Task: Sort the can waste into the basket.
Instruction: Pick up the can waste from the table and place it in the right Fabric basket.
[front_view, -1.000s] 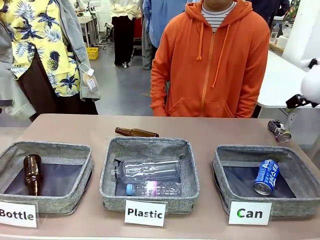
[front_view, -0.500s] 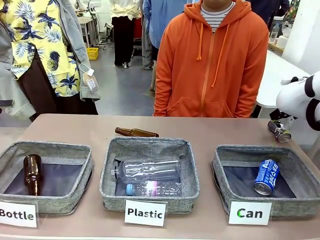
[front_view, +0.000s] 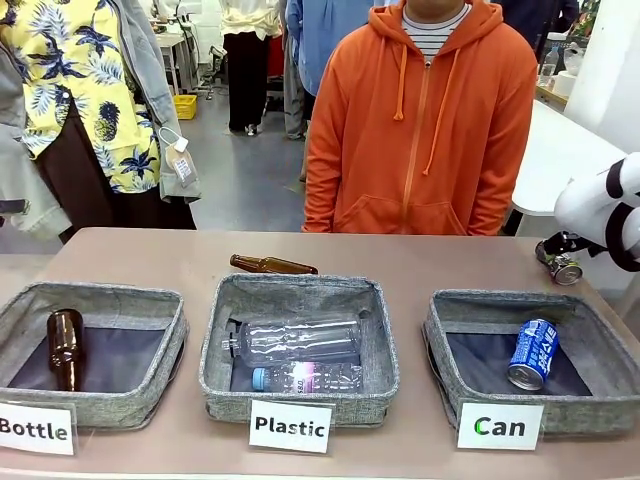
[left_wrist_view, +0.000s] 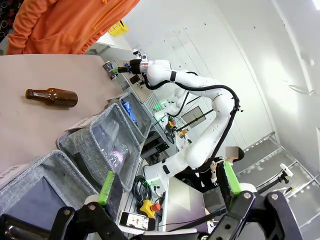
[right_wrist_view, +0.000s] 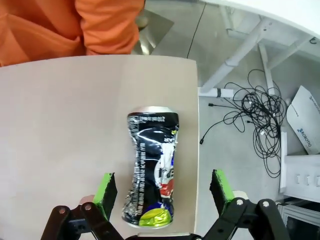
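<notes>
The right gripper (right_wrist_view: 162, 192) hangs over the dented can (right_wrist_view: 151, 167) with its green pads (right_wrist_view: 105, 192) spread wide apart, one on each side of the can and touching neither. The left gripper (left_wrist_view: 167, 182) is likewise spread apart and holds nothing, up off the desk (front_view: 420, 262) on the other side.

The dented can lies on its side at the far right corner of the desk, just beside the right edge. That edge is the main risk: in the right wrist view the can's body runs almost along it, with only a thin strip of desk between them. If one pad lands first, or the jaws come down off centre, the can is likely to roll or skid over the edge to the floor. Its crumpled waist also gives the pads an uneven surface, so a squeeze there may slip or crush it further.

The blue can (front_view: 533, 353) already lies inside the basket (front_view: 440, 330) marked "Can", at the near right corner of the desk. There the desk is bare between the dented can and the basket's far rim, so the carry looks short and open. A person in an orange hoodie (front_view: 420, 120) stands at the far edge, near the middle, hands off the desk. A brown bottle (front_view: 272, 264) lies well apart, behind the middle basket (front_view: 298, 400).
</notes>
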